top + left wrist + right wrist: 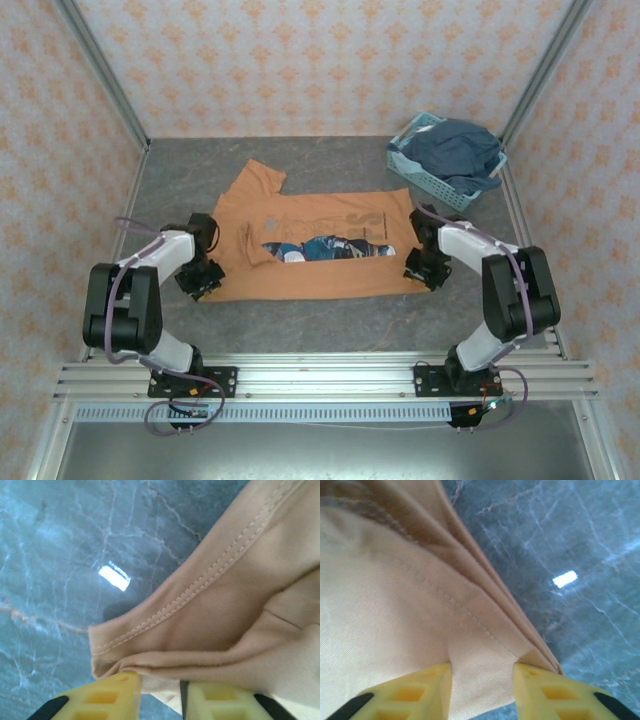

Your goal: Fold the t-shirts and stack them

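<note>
The orange t-shirt was laid flat on the grey marbled table, spread between the two grippers. Its near part was folded up, so that a strip of the blue-and-white print was left showing across the middle. One sleeve was spread out beyond the left gripper, on the side away from the arm bases.

The left gripper was set at the shirt's near left corner. In the left wrist view, the stitched hem was seen folded over just ahead of the left gripper, and a fold of cloth lay loose under its opening yellow fingers. The bare table lay to the outer side of the tool.

The right gripper was placed at the shirt's near right edge. In the right wrist view, a band of layered cloth lay loose beneath the right gripper's open yellow fingers, with the hem edge running away ahead of the tool.

Well beyond the right gripper, in the far corner, a light-blue basket was seen with a dark blue garment heaped in it.
</note>
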Robot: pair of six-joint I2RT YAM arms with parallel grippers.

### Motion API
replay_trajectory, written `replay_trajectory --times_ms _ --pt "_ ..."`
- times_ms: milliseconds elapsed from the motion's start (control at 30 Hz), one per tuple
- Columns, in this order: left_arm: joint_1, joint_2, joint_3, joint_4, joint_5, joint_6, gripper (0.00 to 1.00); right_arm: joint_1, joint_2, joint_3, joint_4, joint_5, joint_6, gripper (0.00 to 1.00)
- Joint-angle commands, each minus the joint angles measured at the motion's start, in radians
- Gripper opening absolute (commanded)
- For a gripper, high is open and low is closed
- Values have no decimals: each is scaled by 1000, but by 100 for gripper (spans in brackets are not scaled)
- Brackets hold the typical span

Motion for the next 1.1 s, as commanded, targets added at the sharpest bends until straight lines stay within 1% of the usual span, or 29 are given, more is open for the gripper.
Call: replay_trajectory --times_ms 0,67,100,167,233,267,367,467,567,700,800,967,1067 --pt "-40 -82 89 -78 2 -64 35 25 -119 21 4 1 -16 44" --pt "-84 -98 133 -57 40 -113 42 35 -154 50 34 -43 -29 49" --pt "-105 -98 145 -38 64 -138 43 38 -159 61 56 -74 -33 50" --pt "-154 -80 158 28 124 -197 50 48 -178 73 115 -137 -29 55" --pt "-193 -50 163 94 160 -249 52 53 -184 75 188 -216 -17 58" --pt "-206 -29 164 128 174 -273 55 55 -180 81 208 -250 -2 59" --pt "-215 44 167 202 213 -319 56 57 -178 88 250 -289 29 59" --pt "-218 100 189 205 191 -305 56 58 -179 101 251 -288 37 60" --pt "-219 138 207 234 195 -289 55 58 -179 100 252 -292 43 60" --pt "-219 183 228 254 197 -279 52 58 -191 82 250 -287 47 60" --pt "-218 202 235 270 202 -277 47 58 -198 68 244 -286 48 60" --pt "-227 226 247 281 217 -272 33 58 -200 62 238 -274 51 60" --pt "-231 239 266 275 219 -266 20 58 -197 71 236 -265 57 60"
